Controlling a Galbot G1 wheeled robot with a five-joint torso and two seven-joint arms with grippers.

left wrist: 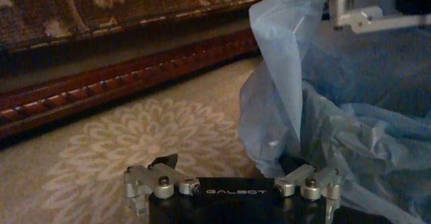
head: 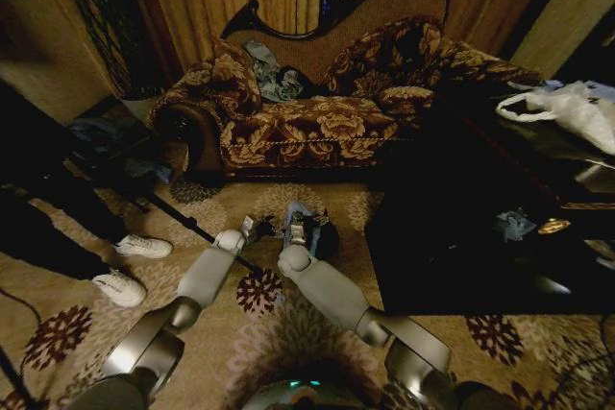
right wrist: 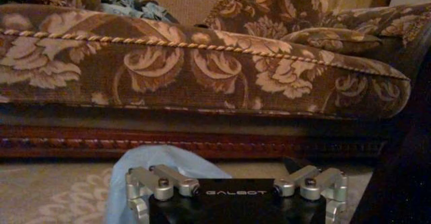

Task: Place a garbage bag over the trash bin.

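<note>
The garbage bag (left wrist: 323, 108), thin pale blue film, stands bunched up in the left wrist view, and a fold of it (right wrist: 161, 161) rises in the right wrist view. In the head view the bag (head: 296, 216) sits on the small black trash bin (head: 325, 240) on the carpet in front of the sofa. My left gripper (head: 252, 229) is beside the bin, open (left wrist: 229, 162), with one fingertip against the film. My right gripper (head: 296, 233) is at the bag, open (right wrist: 229, 163), and the film covers one of its fingers. Its metal fingers (left wrist: 357, 13) show above the bag.
A patterned sofa (head: 317, 127) with a carved wooden base (right wrist: 202, 143) stands just behind the bin. A dark low table (head: 461, 237) at the right carries a white plastic bag (head: 577, 108). A person's white shoes (head: 130, 266) and a black pole (head: 183, 220) are at the left.
</note>
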